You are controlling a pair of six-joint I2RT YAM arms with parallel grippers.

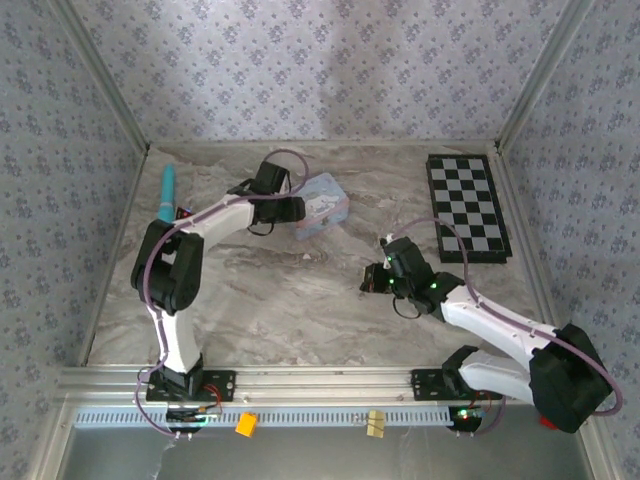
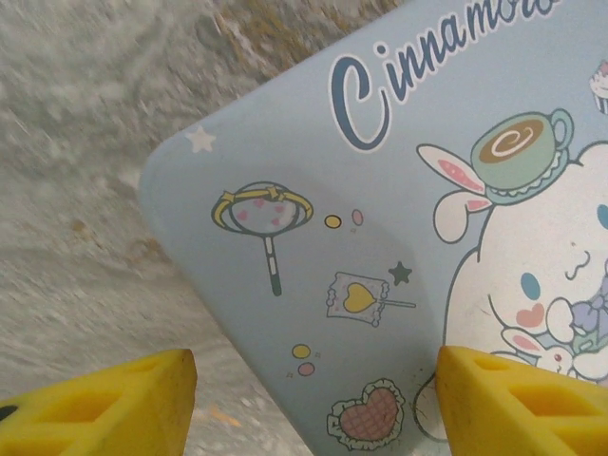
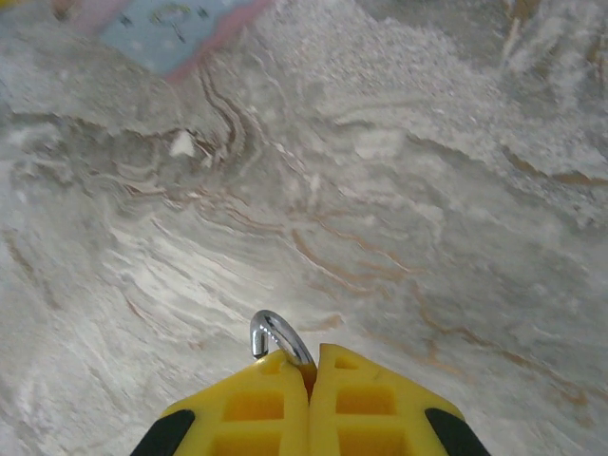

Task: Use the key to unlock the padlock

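Note:
My right gripper (image 3: 309, 366) (image 1: 372, 280) is shut low over the marble table, right of centre. A silver curved shackle (image 3: 275, 334) pokes out between its yellow fingers; this is the padlock's, and its brassy body is mostly hidden in the grip. The key is out of view. My left gripper (image 2: 313, 380) (image 1: 292, 212) stands open at the back of the table, close above a light-blue cartoon tin (image 2: 399, 228) (image 1: 325, 205). One yellow finger (image 2: 114, 404) is over the table beside the tin's corner, the other finger (image 2: 518, 404) over the lid.
A black-and-white checkerboard (image 1: 468, 207) lies at the back right. A teal stick-like object (image 1: 167, 190) lies by the left wall. Patterned walls close in three sides. Two small tags (image 1: 246, 423) hang on the front rail.

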